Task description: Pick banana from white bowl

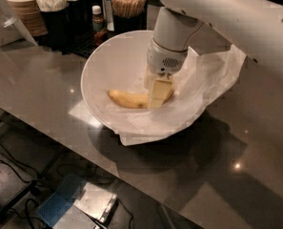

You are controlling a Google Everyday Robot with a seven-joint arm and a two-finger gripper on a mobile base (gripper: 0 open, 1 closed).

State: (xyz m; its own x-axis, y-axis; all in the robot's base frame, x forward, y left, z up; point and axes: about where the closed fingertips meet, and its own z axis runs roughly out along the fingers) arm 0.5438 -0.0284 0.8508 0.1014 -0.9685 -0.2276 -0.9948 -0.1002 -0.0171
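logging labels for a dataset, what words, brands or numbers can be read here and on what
No text can be read anywhere in this view.
Small bottle behind the white bowl: it has a label, but it is too blurred to read.
Gripper, down inside the bowl at one end of the banana: no lettering shows on it.

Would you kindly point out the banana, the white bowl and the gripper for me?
banana [124, 98]: camera view, middle of its exposed left part.
white bowl [105, 63]: camera view, bare inner wall on the left.
gripper [157, 98]: camera view, lower end, inside the bowl, at the banana's right end.
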